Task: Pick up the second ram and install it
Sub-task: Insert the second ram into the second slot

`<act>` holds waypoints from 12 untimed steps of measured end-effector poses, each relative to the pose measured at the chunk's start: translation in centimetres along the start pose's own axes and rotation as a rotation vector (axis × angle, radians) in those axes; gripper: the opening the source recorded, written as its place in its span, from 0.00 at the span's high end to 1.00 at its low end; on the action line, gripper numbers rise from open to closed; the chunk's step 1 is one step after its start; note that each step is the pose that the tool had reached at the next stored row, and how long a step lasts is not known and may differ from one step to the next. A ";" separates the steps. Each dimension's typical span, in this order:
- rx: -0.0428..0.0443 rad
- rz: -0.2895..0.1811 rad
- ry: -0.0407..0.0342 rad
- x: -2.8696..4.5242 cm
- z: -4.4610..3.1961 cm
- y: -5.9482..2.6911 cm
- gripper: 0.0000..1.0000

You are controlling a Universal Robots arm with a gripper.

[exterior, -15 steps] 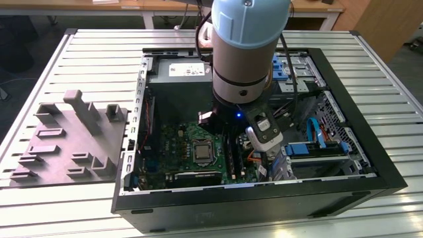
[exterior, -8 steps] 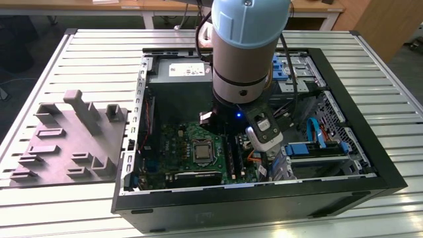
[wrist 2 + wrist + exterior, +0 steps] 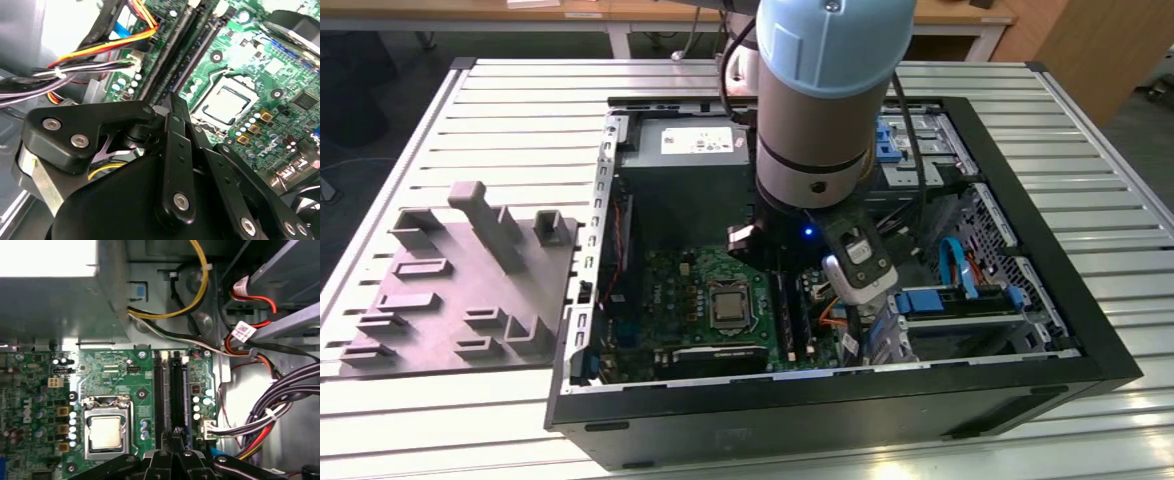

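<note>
My gripper [image 3: 175, 434] hangs inside the open computer case [image 3: 1067, 300], low over the green motherboard [image 3: 115, 375]. Its black fingers [image 3: 172, 107] are pressed together, shut, with nothing showing between them. In the first wrist view the tips sit at the near end of two long black memory slots [image 3: 159, 390] [image 3: 176, 390], over the one farther from the processor [image 3: 106, 431]. The same slots [image 3: 172, 47] run past the fingers in the second wrist view. The second ram is hidden; I cannot tell whether a stick stands in the slot below the tips.
The grey power-supply box [image 3: 687, 150] fills the case's far left corner. Bundled cables [image 3: 270, 410] and a blue-latched drive bay [image 3: 947, 300] crowd the side next to the slots. On the slatted table [image 3: 480, 100], at the exterior view's left, lies a grey fixture block [image 3: 467, 280].
</note>
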State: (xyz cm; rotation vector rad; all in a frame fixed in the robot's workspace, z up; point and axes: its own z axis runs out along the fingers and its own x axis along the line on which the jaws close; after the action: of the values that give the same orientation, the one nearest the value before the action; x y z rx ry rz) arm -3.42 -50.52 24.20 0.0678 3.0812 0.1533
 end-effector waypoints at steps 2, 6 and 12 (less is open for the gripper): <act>-0.0001 0.000 0.0000 -0.16 0.01 0.00 0.90; 0.0000 0.000 -0.0002 -0.12 0.02 0.11 0.90; -0.0001 0.000 -0.0002 -0.08 0.03 0.14 0.90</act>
State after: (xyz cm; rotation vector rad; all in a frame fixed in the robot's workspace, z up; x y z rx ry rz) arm -3.33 -50.39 24.19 0.0680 3.0810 0.1535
